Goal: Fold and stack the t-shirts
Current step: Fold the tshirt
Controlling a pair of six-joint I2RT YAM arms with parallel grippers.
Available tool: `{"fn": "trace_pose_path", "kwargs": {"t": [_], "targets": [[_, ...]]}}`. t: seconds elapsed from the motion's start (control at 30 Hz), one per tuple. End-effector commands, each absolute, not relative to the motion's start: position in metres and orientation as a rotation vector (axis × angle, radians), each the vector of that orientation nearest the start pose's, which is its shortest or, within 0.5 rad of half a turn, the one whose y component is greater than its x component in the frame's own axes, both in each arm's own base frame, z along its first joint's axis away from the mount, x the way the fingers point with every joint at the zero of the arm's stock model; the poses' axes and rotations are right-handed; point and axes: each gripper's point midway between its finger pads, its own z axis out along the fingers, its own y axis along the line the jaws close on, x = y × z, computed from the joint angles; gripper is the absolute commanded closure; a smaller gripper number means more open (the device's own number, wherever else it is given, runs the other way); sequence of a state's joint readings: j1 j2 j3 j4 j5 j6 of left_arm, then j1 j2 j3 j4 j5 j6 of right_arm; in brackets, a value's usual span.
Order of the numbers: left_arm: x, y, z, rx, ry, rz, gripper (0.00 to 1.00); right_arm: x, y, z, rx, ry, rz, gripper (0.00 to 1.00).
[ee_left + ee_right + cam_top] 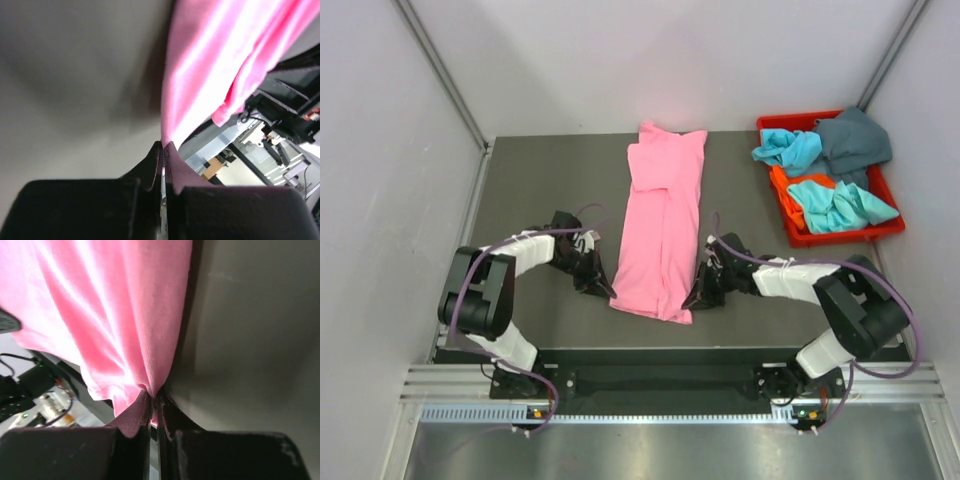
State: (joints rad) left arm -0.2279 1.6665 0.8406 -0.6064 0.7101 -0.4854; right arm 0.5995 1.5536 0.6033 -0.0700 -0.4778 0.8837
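**Both arms grip the pink shirt's near hem**

Your left fingers (176,167) are clenched on the near left corner of the pink t-shirt (660,215); your right fingers (134,416) pinch its near right corner; the shirt lies as a long narrow strip down the bench (540,180); the other t-shirts (840,205) sit heaped in the red bin (845,237), far right.
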Motion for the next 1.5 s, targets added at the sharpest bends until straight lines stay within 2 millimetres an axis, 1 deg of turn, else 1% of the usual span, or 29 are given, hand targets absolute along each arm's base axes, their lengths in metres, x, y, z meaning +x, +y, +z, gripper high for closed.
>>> {"fn": "trace_pose_path", "kwargs": {"t": [0.0, 0.1, 0.33, 0.4, 0.47, 0.5, 0.53, 0.57, 0.63, 0.67, 0.73, 0.77, 0.8, 0.83, 0.9, 0.93, 0.97, 1.03, 1.07, 1.1, 1.13, 1.17, 1.2, 1.23, 1.27, 1.3, 1.37, 1.4, 1.47], "targets": [[0.211, -0.191, 0.071, -0.167, 2.948, -1.212, 1.0, 0.193, 0.243, 0.035, 0.121, 2.817, 0.927, 1.0], [0.206, -0.195, 0.083, -0.094, 2.917, -1.227, 1.0, 0.198, 0.241, 0.05, 0.054, 2.783, 0.919, 1.0], [0.199, -0.215, 0.105, 0.099, 2.85, -1.275, 1.0, 0.207, 0.23, 0.067, -0.022, 2.731, 0.872, 1.0], [0.201, -0.218, 0.111, 0.121, 2.83, -1.28, 1.0, 0.211, 0.228, 0.075, -0.038, 2.708, 0.865, 1.0], [0.206, -0.218, 0.116, 0.144, 2.811, -1.268, 1.0, 0.218, 0.227, 0.088, -0.064, 2.669, 0.86, 1.0], [0.208, -0.218, 0.118, 0.157, 2.803, -1.258, 1.0, 0.224, 0.225, 0.093, -0.059, 2.649, 0.849, 1.0], [0.211, -0.218, 0.12, 0.169, 2.796, -1.239, 1.0, 0.23, 0.225, 0.104, -0.073, 2.618, 0.846, 1.0], [0.218, -0.219, 0.126, 0.197, 2.776, -1.227, 1.0, 0.237, 0.223, 0.11, -0.071, 2.594, 0.839, 1.0], [0.226, -0.22, 0.132, 0.222, 2.758, -1.207, 1.0, 0.248, 0.219, 0.121, -0.082, 2.561, 0.816, 1.0], [0.235, -0.22, 0.137, 0.243, 2.74, -1.186, 1.0, 0.26, 0.217, 0.133, -0.07, 2.531, 0.807, 1.0], [0.243, -0.222, 0.141, 0.266, 2.724, -1.174, 1.0, 0.27, 0.215, 0.141, -0.078, 2.513, 0.795, 1.0], [0.254, -0.224, 0.145, 0.282, 2.704, -1.157, 1.0, 0.281, 0.216, 0.153, -0.075, 2.481, 0.798, 1.0], [0.259, -0.224, 0.146, 0.284, 2.699, -1.147, 1.0, 0.285, 0.217, 0.154, -0.078, 2.477, 0.792, 1.0], [0.265, -0.225, 0.149, 0.289, 2.687, -1.144, 1.0, 0.293, 0.219, 0.164, -0.081, 2.45, 0.792, 1.0], [0.284, -0.226, 0.156, 0.284, 2.657, -1.121, 1.0, 0.303, 0.219, 0.167, -0.072, 2.44, 0.781, 1.0], [0.29, -0.225, 0.158, 0.281, 2.649, -1.111, 1.0, 0.311, 0.221, 0.174, -0.073, 2.411, 0.787, 1.0], [0.301, -0.225, 0.16, 0.271, 2.636, -1.107, 1.0, 0.317, 0.219, 0.177, -0.06, 2.398, 0.784, 1.0], [0.314, -0.224, 0.161, 0.26, 2.626, -1.102, 1.0, 0.328, 0.22, 0.178, -0.05, 2.382, 0.782, 1.0], [0.327, -0.223, 0.16, 0.249, 2.619, -1.096, 1.0, 0.332, 0.218, 0.178, -0.038, 2.377, 0.783, 1.0], [0.333, -0.223, 0.159, 0.242, 2.618, -1.091, 1.0, 0.337, 0.216, 0.174, -0.029, 2.383, 0.775, 1.0], [0.341, -0.223, 0.159, 0.239, 2.611, -1.085, 1.0, 0.342, 0.216, 0.175, -0.025, 2.37, 0.771, 1.0], [0.355, -0.222, 0.158, 0.243, 2.599, -1.078, 1.0, 0.346, 0.213, 0.173, -0.013, 2.369, 0.768, 1.0], [0.363, -0.221, 0.157, 0.238, 2.598, -1.067, 1.0, 0.35, 0.213, 0.167, -0.007, 2.378, 0.76, 1.0], [0.372, -0.22, 0.156, 0.235, 2.591, -1.054, 1.0, 0.355, 0.212, 0.167, -0.002, 2.371, 0.758, 1.0], [0.386, -0.219, 0.153, 0.228, 2.583, -1.051, 1.0, 0.359, 0.209, 0.165, 0.008, 2.368, 0.754, 1.0], [0.394, -0.219, 0.152, 0.221, 2.579, -1.05, 1.0, 0.363, 0.209, 0.158, 0.012, 2.379, 0.748, 1.0], [0.411, -0.221, 0.147, 0.214, 2.576, -1.064, 1.0, 0.373, 0.208, 0.157, 0.016, 2.358, 0.747, 1.0], [0.416, -0.222, 0.146, 0.215, 2.573, -1.065, 1.0, 0.377, 0.209, 0.149, 0.019, 2.373, 0.741, 1.0], [0.428, -0.224, 0.141, 0.218, 2.567, -1.066, 1.0, 0.388, 0.212, 0.149, 0.013, 2.354, 0.753, 1.0]]}}
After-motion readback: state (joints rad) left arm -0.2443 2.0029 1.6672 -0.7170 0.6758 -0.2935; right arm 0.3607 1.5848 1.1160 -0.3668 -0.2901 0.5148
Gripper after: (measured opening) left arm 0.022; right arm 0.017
